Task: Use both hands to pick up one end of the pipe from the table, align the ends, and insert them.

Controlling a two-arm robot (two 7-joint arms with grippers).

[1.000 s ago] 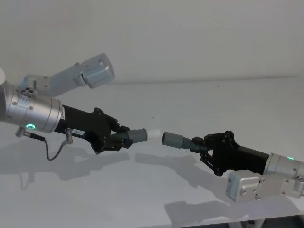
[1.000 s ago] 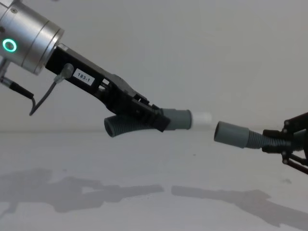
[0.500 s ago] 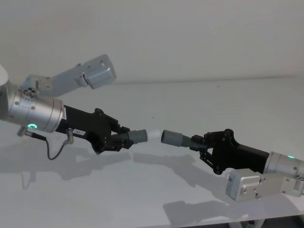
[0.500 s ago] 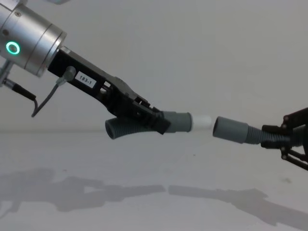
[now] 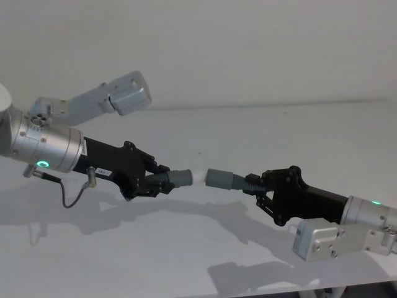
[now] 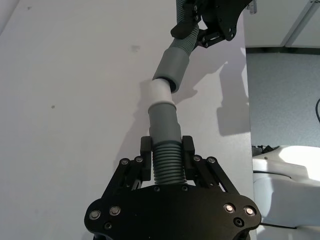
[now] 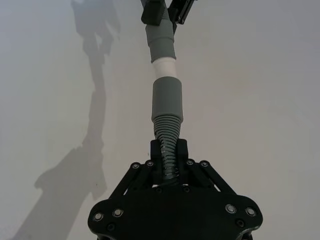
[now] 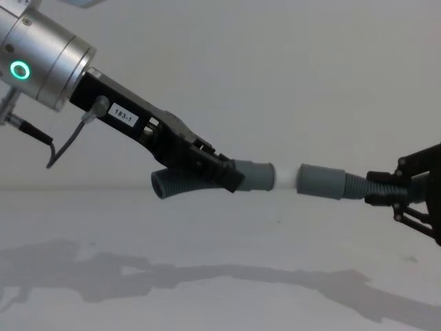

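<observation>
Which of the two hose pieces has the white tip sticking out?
The piece in the left gripper: its cuff ends in a whitish tip. The right gripper's cuff is plain grey.

2 grey corrugated pipe pieces (image 8: 318, 181) held airborne, whitish tip (image 8: 286, 178) entering cuff

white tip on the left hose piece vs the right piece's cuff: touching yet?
Touching. In the chest view the white tip meets the mouth of the right cuff with no gap; the left wrist view shows the same, with much of the tip not yet inserted.
</observation>
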